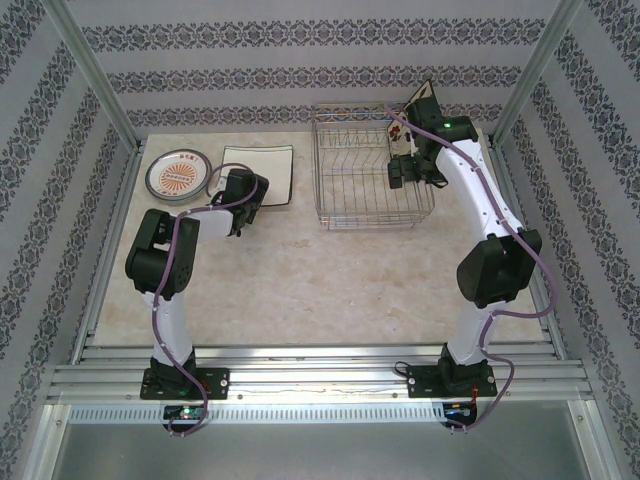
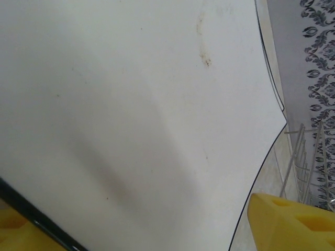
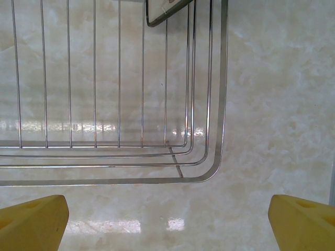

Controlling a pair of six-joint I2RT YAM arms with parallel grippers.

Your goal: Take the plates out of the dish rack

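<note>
Watching my left gripper (image 2: 157, 230): jaws wide, clamping nothing, close over the square plate (image 1: 258, 168) lying flat on the counter (image 1: 300, 280) left of the dish rack (image 1: 350, 205). Meanwhile my right gripper (image 3: 167, 225) hangs wide and empty above the rack's corner. Pulling away, I judge a finger could snag the plate's rim and drag it. A dark-edged plate (image 3: 166, 10) stands inside the rack's far-right corner.

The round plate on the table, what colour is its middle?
Orange, like a sunburst, inside a greyish rim. The round plate shows best in the top external view.
</note>
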